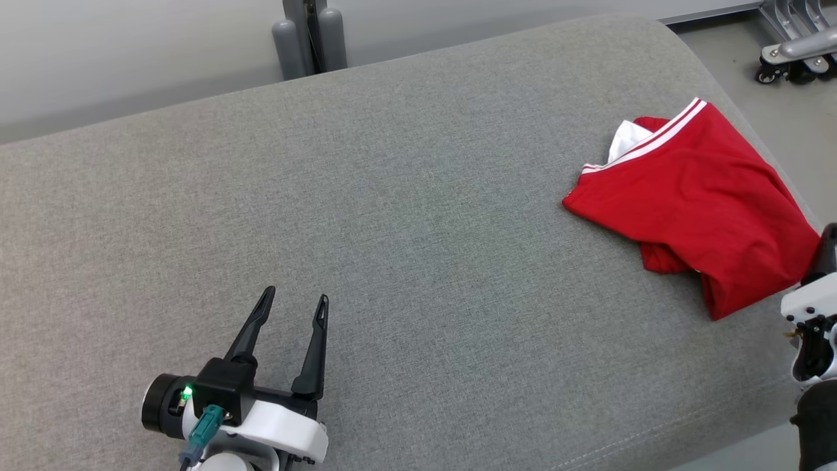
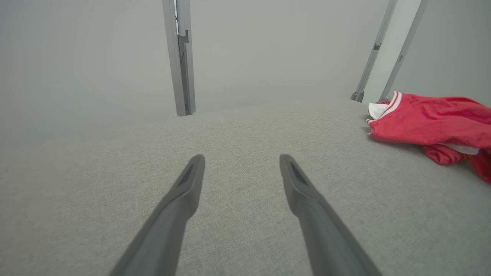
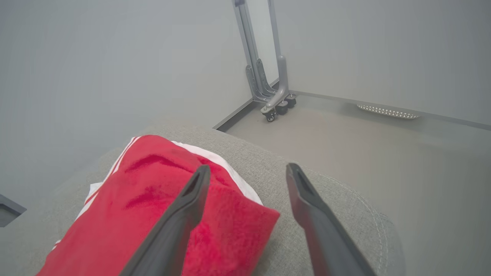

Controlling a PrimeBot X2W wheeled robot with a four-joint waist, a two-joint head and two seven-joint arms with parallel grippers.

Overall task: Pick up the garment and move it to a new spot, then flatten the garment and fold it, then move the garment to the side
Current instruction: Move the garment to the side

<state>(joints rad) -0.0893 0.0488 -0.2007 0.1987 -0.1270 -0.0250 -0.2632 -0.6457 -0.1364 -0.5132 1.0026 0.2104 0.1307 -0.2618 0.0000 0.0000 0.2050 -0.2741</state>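
Observation:
The garment [image 1: 700, 196] is red with white stripes, folded into a loose bundle at the right end of the grey cushioned surface [image 1: 392, 216]. In the left wrist view the garment [image 2: 433, 122] lies far to the right. My left gripper [image 1: 294, 302] rests open at the lower left, nothing between its fingers, also open in its own view [image 2: 241, 161]. My right gripper [image 3: 247, 172] hangs open just above the garment [image 3: 153, 203] near the surface's rounded corner, holding nothing. In the head view just the white wrist body [image 1: 811, 327] of the right arm shows beside the garment.
The surface's right edge and rounded corner [image 3: 360, 214] drop to a grey floor. A wheeled metal stand [image 1: 794, 46] is on the floor at the far right. A grey post [image 1: 310, 39] rises behind the surface against a pale wall.

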